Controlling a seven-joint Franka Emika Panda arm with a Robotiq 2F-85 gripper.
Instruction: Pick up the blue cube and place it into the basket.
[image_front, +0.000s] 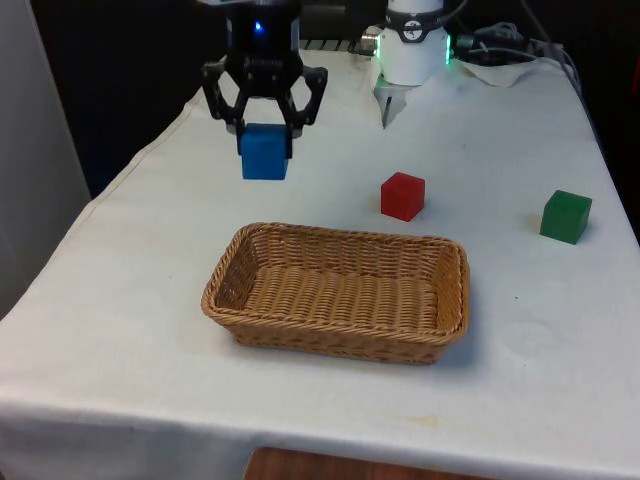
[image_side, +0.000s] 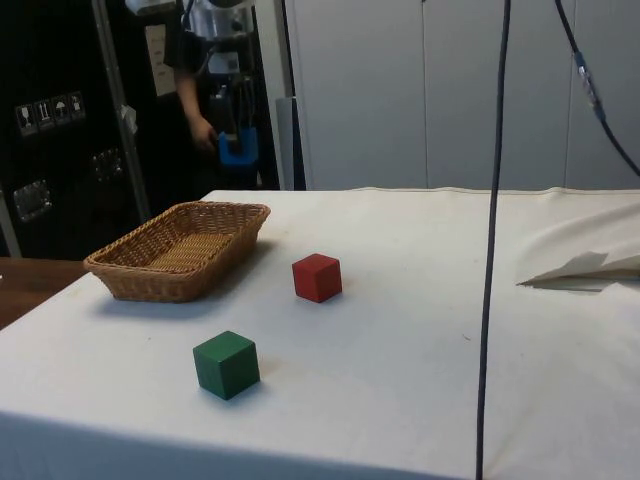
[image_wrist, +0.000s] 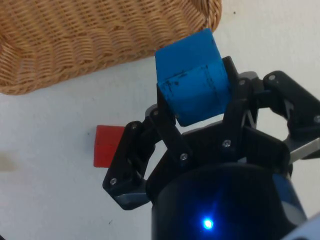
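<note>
The gripper (image_front: 265, 130) is clamped on the blue cube (image_front: 264, 152), held in the air above the white cloth (image_front: 130, 300) just beyond the basket's (image_front: 335, 330) far rim. A red cube (image_front: 402, 196) and a green cube (image_front: 566, 216) sit apart toward the front view's right. In the side view a person's hand (image_side: 205, 133) shows behind the gripper, apparently against dark cabinets.

Red cube (image_front: 402, 195) is sitting on the white cloth (image_front: 130, 300) — green cube (image_front: 565, 216) is lying well apart, toward the front view's right. A person's hand (image_side: 205, 133) is showing behind the table — dark cabinets (image_side: 60, 120) beyond.
</note>
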